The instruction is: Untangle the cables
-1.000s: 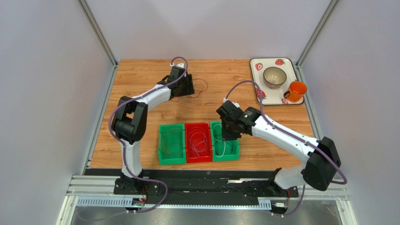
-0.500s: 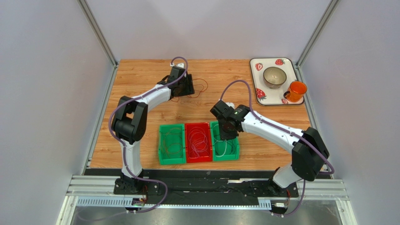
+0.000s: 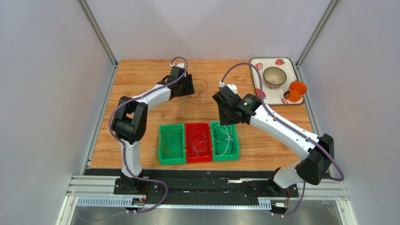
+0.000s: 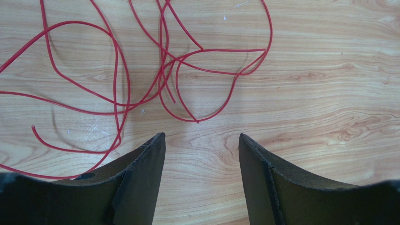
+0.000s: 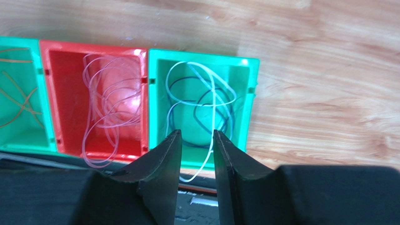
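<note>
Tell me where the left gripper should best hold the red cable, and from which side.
Probably the red cable at its nearest loop, a single strand lying flat, clear of the crossings. Come from above with the left gripper open.

Left tool (image 3: pixel 189 88) beside red cables (image 3: pixel 202 87); right tool (image 3: pixel 229 119) near green bin (image 3: pixel 236 140), apparently empty.

We see red cables (image 4: pixel 162 77) sprawled in loose, crossing loops flat on the tabletop (image 3: pixel 141 75), at its far side. Brown-orange cables (image 3: pixel 173 141) lie coiled in the left green bin (image 3: pixel 172 160). Pink-purple loops (image 5: pixel 110 108) fill the red bin (image 3: pixel 198 159) beside it. White and dark cables (image 5: pixel 211 101) lie tangled together in the right green bin (image 3: pixel 226 157), one white strand trailing over its near wall.
</note>
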Controlling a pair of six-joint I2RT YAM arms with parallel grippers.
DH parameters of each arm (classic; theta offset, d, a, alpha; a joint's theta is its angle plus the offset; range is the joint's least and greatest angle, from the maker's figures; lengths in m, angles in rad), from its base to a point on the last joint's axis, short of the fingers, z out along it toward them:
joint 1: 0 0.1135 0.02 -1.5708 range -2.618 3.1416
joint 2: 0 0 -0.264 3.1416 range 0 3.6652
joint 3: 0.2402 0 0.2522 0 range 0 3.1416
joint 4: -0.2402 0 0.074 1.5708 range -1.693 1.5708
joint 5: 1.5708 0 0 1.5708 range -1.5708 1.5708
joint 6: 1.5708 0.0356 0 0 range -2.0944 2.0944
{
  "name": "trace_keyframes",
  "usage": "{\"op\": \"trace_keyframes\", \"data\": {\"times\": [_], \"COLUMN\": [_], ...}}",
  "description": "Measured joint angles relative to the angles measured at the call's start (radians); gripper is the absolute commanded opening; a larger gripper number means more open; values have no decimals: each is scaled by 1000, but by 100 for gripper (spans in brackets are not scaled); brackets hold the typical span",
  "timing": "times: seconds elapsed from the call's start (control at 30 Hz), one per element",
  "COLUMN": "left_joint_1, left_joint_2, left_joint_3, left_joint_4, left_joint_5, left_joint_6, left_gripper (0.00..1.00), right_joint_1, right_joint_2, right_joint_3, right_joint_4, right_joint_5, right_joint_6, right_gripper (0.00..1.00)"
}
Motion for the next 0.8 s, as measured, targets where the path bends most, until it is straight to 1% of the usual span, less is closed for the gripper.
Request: {"op": "trace_keyframes", "data": {"times": [0.1, 0.17, 0.37, 0.5, 0.57, 0.67, 0.7, 0.77, 0.8], "left_joint_1": [0, 0, 0, 0, 0, 0, 0, 0, 0], "left_joint_2": [0, 0, 0, 0, 0, 0, 0, 0, 0], "left_joint_3": [0, 0, 0, 0, 0, 0, 0, 0, 1], "left_joint_4": [0, 0, -1, -1, -1, -2, -2, -4, -6], "left_joint_5": [0, 0, 0, 0, 0, -1, -1, -5, -8], "left_joint_6": [0, 0, 2, 2, 3, 6, 6, 10, 11], "left_gripper": [67, 66, 67, 66, 67, 67, 66, 65, 64], "right_joint_1": [-13, -26, -52, -52, -52, -52, -52, -52, -52], "right_joint_2": [16, 49, 192, 207, 206, 183, 169, 145, 134], "right_joint_3": [0, 0, -14, -67, -86, -152, -175, -200, -200], "right_joint_4": [10, 32, 101, 135, 142, 174, 177, 170, 165], "right_joint_5": [32, 49, 64, 53, 43, 0, -21, -51, -56], "right_joint_6": [-17, -27, -48, -51, -49, -39, -35, -31, -32], "right_gripper": [28, 28, 26, 22, 22, 23, 27, 31, 34]}}
